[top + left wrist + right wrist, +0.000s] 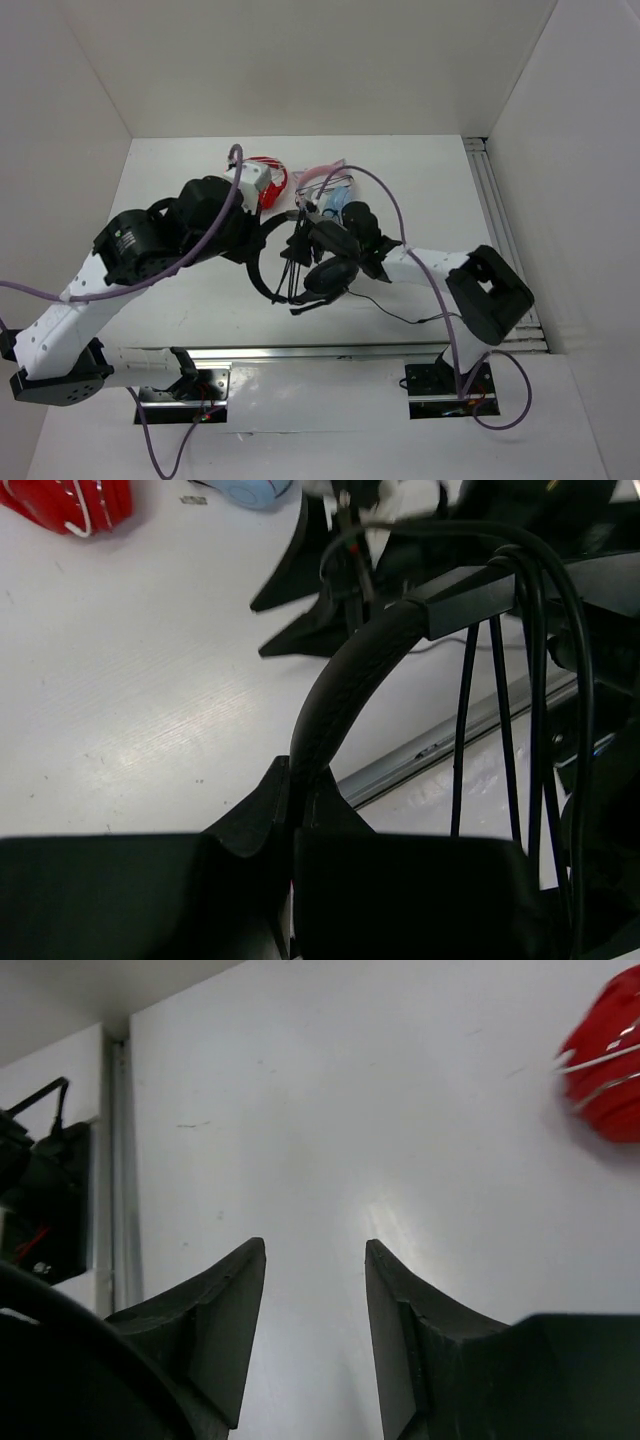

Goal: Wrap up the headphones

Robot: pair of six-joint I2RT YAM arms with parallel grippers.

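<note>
Left pincer (255,250) clamped on the black headphones (333,272), mid-way across the surface (200,312).
Top: the headphones sit between the two arms, their thin cable (400,314) trailing toward the right arm's base; a red pair (270,182) and a light-blue pair (338,196) lie just behind. Left wrist: the fingers (255,810) are closed tight on the headband, and several cable strands hang over it further along. Right wrist: the right pincer (313,1250) stands apart, gripping nothing, with bare white surface beyond it.
</note>
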